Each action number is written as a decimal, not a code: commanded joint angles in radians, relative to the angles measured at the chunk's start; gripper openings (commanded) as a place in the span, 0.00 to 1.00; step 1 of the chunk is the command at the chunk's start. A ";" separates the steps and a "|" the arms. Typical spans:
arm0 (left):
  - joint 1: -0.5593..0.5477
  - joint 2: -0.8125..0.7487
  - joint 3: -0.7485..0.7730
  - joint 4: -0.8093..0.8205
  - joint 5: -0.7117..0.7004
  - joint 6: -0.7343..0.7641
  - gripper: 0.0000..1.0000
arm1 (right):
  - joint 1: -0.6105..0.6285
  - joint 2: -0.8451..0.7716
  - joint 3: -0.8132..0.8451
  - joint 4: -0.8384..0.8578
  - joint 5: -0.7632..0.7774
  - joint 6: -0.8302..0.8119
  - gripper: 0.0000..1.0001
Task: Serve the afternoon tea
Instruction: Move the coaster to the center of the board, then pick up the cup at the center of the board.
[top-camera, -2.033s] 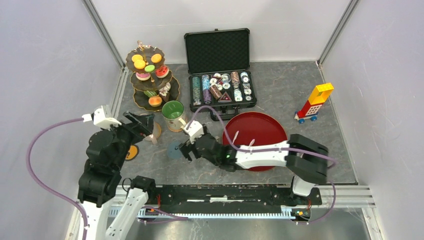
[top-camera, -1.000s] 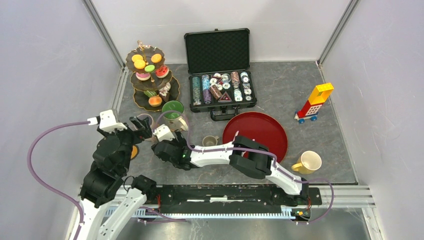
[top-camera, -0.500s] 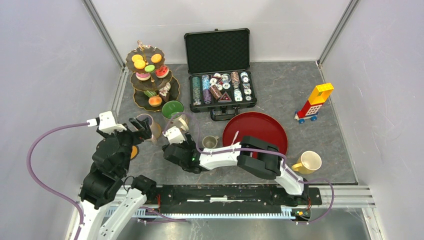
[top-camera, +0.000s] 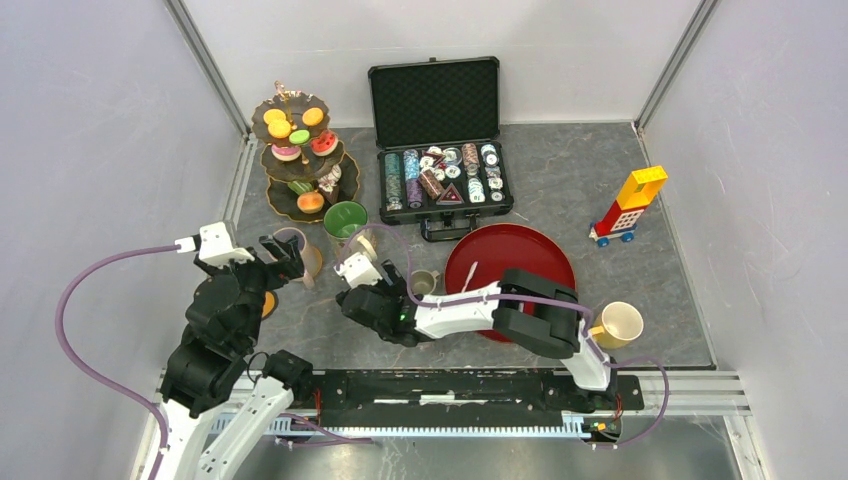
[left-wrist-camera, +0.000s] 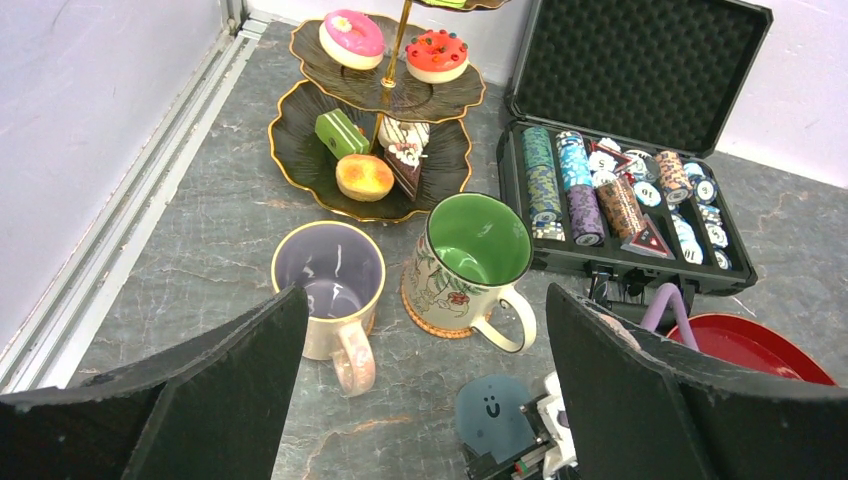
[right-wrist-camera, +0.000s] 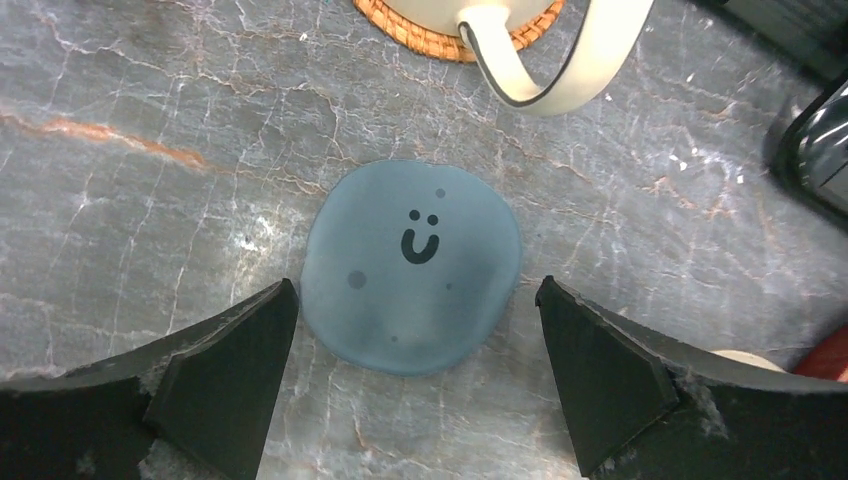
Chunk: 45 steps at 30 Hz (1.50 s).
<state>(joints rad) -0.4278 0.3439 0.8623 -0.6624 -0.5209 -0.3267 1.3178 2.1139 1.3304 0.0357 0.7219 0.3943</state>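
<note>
Jaws on both our arms are standing wide apart and gripping nothing: our left gripper (left-wrist-camera: 425, 297) is hovering above the near-left part of the table (top-camera: 600, 170), looking down on two mugs, while our right gripper (right-wrist-camera: 415, 288) is hanging low with a finger on either side of a blue smiley coaster (right-wrist-camera: 410, 265). We are seeing the grey marbled table bearing everything. At the back the black poker-chip case (top-camera: 435, 100) is lying open. In front of it, to the right, a round red tray (top-camera: 520, 255) is sitting, and our right arm is crossing its near edge. In the back-left corner the dark scalloped three-tier stand (left-wrist-camera: 445, 170) is standing upright, carrying the sweets. Near the right wall a red-yellow block tower (top-camera: 630, 205) is standing. Just beside the stand's foot the green-lined mug (left-wrist-camera: 470, 250) is resting upright on a woven coaster (left-wrist-camera: 425, 322); the lilac mug (left-wrist-camera: 330, 275) is standing near its left, apart from it. A yellow mug (top-camera: 620, 323) is sitting well apart, off the tray's near-right edge, and a small grey cup (top-camera: 422, 283) is standing between green-lined mug and tray. On the stand's middle tier a pink donut (left-wrist-camera: 352, 37) and a red donut (left-wrist-camera: 437, 55) are lying; on the bottom tier a green slice (left-wrist-camera: 342, 132), an orange round (left-wrist-camera: 364, 176) and a cake slice (left-wrist-camera: 405, 165) are sitting close together
</note>
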 joint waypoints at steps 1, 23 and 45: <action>-0.005 -0.001 -0.004 0.033 0.010 0.061 0.95 | 0.024 -0.148 -0.018 0.013 -0.018 -0.114 0.98; -0.019 -0.020 -0.011 0.044 0.024 0.064 0.98 | 0.078 -1.107 -0.471 -0.880 0.360 0.407 0.98; -0.019 0.013 -0.020 0.055 0.050 0.071 0.99 | -0.428 -1.283 -0.738 -0.898 0.380 0.483 0.98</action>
<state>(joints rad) -0.4408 0.3466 0.8440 -0.6479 -0.4870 -0.3042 0.9962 0.8093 0.6022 -1.0996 1.0641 1.0950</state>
